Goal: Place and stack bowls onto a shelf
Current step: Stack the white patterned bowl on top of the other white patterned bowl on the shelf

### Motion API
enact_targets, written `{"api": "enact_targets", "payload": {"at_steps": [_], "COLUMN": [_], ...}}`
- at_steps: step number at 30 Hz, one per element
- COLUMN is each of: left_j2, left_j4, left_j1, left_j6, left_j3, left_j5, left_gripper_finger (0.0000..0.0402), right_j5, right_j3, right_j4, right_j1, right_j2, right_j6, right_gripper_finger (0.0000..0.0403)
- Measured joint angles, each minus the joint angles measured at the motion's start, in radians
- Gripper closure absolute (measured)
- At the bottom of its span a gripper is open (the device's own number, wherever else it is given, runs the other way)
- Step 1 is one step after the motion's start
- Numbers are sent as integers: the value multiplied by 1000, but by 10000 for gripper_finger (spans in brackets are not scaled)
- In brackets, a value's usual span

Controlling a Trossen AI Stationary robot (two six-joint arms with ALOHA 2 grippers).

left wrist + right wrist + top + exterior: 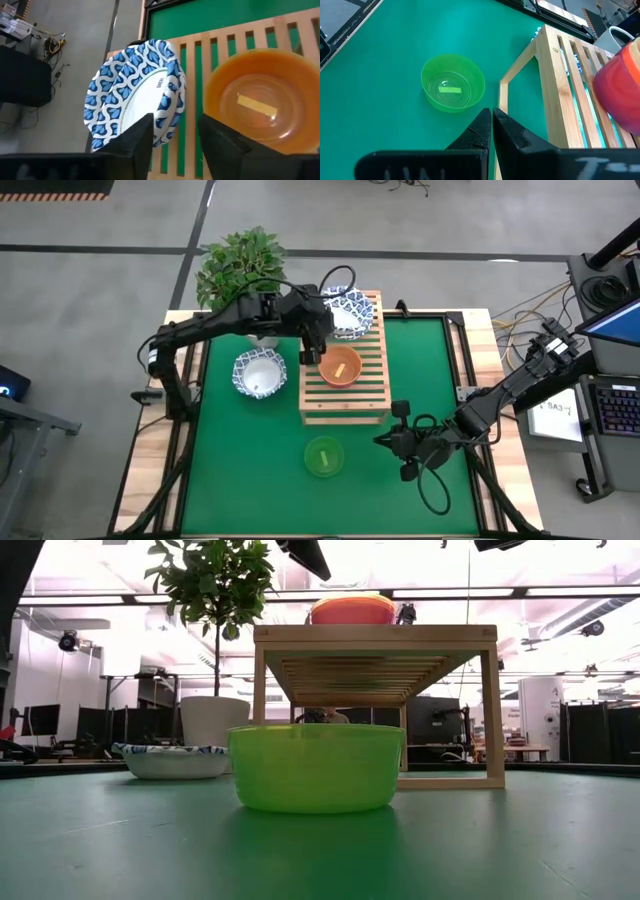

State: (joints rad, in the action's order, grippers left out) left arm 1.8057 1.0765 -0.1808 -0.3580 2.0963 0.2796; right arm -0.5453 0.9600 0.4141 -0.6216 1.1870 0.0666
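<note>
Three bowls on the shelf (345, 398) so far; my left jaws (318, 345) hang apart over them, right jaws (399, 442) pressed together near the green bowl (323, 456).

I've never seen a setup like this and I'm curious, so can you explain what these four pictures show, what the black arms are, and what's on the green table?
These are four cameras on one moment. The overhead picture shows two dark robot arms at a table with a green mat. One camera sits at table height; the other two ride on the arms' wrists.

A slatted wooden shelf carries an orange bowl nested in a red one, and a blue-patterned white bowl. The left gripper hangs over the shelf between them, fingers open, holding nothing. A second patterned bowl and a green bowl sit on the mat, and a potted plant stands at the far edge. The right gripper, fingers shut and empty, waits beside the green bowl.
</note>
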Motion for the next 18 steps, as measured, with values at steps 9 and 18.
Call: {"api": "enact_targets", "payload": {"at_steps": [9, 18], "left_j2": [5, 7], "left_j4": [-101, -126], "left_j1": [-36, -42], "left_j6": [-6, 38], "left_j3": [-121, -167], "left_j5": [75, 78], "left_gripper_finger": [389, 392], "right_j5": [0, -2], "right_j3": [0, 0], "right_j4": [0, 0], "right_j1": [0, 0], "right_j2": [0, 0], "right_j6": [-16, -19], "right_gripper_finger": [394, 394]}}
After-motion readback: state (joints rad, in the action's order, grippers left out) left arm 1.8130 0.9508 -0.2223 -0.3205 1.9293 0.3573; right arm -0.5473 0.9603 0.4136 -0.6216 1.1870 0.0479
